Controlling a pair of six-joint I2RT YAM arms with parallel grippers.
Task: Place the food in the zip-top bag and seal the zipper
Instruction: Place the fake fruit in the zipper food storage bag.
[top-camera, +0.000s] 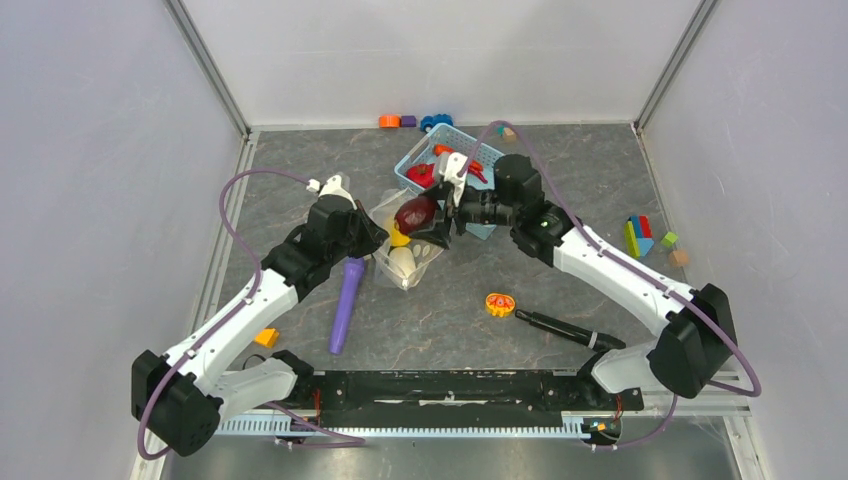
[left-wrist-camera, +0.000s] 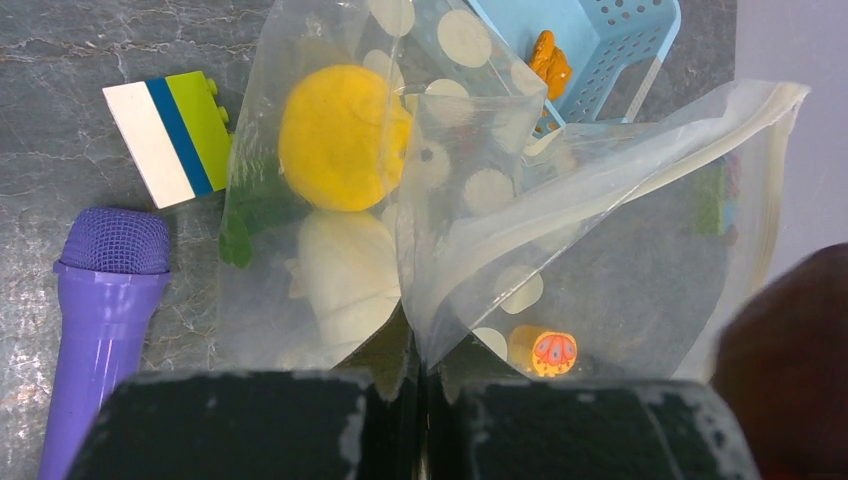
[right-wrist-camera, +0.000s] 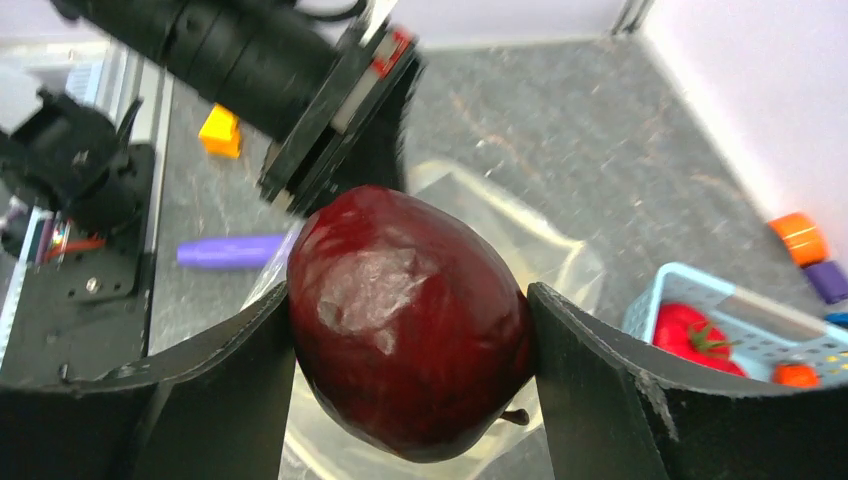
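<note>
The clear dotted zip-top bag (top-camera: 402, 245) lies mid-table, mouth lifted; it also shows in the left wrist view (left-wrist-camera: 520, 210). Inside are a yellow pepper (left-wrist-camera: 338, 135) and a white egg (left-wrist-camera: 345, 275). My left gripper (left-wrist-camera: 425, 375) is shut on the bag's mouth edge, holding it open. My right gripper (right-wrist-camera: 410, 330) is shut on the dark maroon ball (right-wrist-camera: 410, 320), held just above the bag's mouth (top-camera: 416, 213). A red tomato (right-wrist-camera: 695, 335) and an orange carrot (right-wrist-camera: 795, 375) lie in the light-blue basket (top-camera: 418, 160). The zipper strip is unsealed.
A long purple toy stick (top-camera: 347, 303) lies left of the bag. An orange slice toy (top-camera: 499, 304) and a black marker (top-camera: 565, 329) lie to the right. Coloured blocks (top-camera: 640, 236) sit far right, more (top-camera: 410, 121) at the back, a yellow block (top-camera: 266, 338) near-left.
</note>
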